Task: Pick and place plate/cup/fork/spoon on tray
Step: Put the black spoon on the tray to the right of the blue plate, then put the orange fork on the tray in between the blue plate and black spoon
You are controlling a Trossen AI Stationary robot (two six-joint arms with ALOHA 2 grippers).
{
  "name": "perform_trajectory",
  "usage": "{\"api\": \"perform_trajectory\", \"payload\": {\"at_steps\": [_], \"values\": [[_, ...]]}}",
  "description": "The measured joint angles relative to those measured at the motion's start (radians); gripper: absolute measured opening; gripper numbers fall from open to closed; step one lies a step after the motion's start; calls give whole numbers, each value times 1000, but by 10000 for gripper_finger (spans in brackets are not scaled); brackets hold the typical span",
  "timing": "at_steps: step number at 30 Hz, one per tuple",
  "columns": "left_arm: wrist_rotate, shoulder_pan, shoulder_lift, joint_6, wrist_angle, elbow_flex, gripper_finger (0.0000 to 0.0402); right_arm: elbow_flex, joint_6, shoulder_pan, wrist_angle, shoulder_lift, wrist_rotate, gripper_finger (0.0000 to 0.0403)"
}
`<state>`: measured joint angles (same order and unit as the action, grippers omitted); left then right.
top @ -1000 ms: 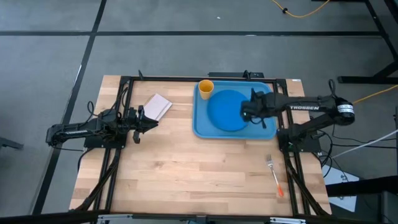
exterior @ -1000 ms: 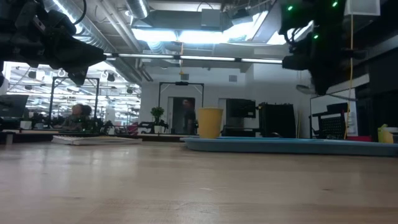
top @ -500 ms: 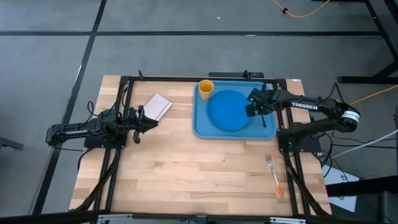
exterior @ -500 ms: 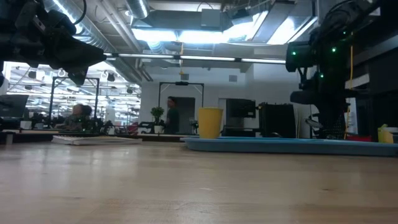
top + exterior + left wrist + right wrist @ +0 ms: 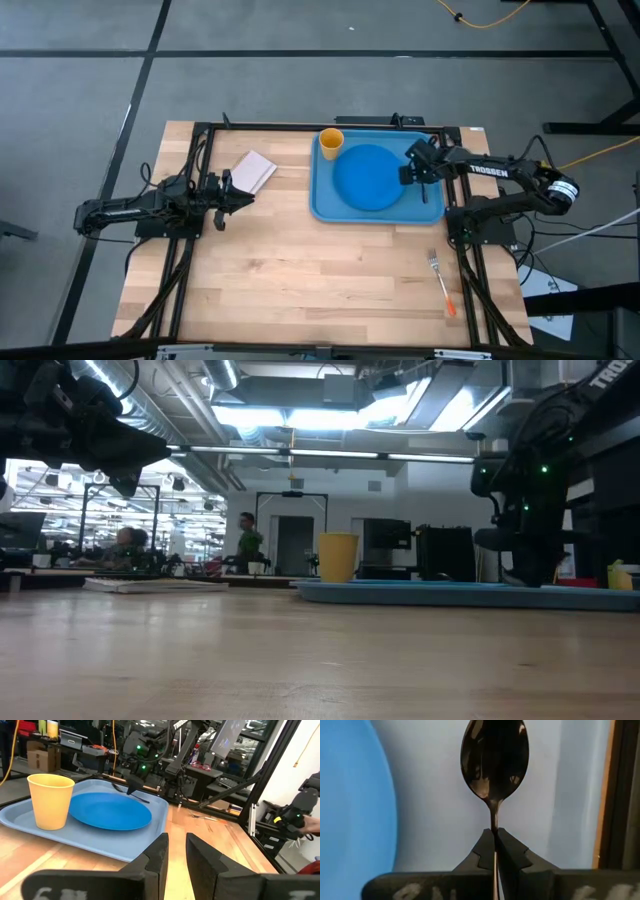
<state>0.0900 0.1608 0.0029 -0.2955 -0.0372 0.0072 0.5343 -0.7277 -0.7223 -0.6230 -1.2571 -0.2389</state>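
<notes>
- Dark right gripper (image 5: 495,836) clamped tight on thin handle of spoon (image 5: 494,760); oval bowl sticking out past fingertips, glossy and dark.
- Seen from above: right gripper (image 5: 410,172) over right part of tray (image 5: 322,205), just beside right edge of plate (image 5: 368,177); spoon a thin dark shape sticking out toward front in that view.
- Left wrist view: spoon (image 5: 125,789) held beyond far side of plate (image 5: 110,811), low down at tray (image 5: 125,851) surface.
- Plate flat inside tray, roughly centred; blue on lighter blue.
- Cup (image 5: 331,141) upright in far-left corner of tray, just beside plate; touching or apart, cannot tell. Yellow-orange, also visible in low view (image 5: 338,557).
- Fork (image 5: 441,281) on bare wooden table (image 5: 300,270), outside tray, near right front edge; tines toward tray, orange-red handle toward front.
- Left gripper (image 5: 230,190) waiting above left side of table, well apart from tray; fingers (image 5: 161,857) partly apart with narrow gap, nothing between them.
- Pale flat pad (image 5: 254,171) lying on table near left gripper.
- Low view: person (image 5: 246,543) standing far off in room behind table.
</notes>
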Motion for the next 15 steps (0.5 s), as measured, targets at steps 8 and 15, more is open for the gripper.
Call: {"api": "perform_trajectory", "payload": {"at_steps": [8, 15], "values": [[0, 0, 0, 0, 0, 0, 59, -18, 4, -14, 27, 0, -39, 28], [0, 0, 0, 0, 0, 0, 59, -18, 0, -13, 30, 0, -55, 61]]}}
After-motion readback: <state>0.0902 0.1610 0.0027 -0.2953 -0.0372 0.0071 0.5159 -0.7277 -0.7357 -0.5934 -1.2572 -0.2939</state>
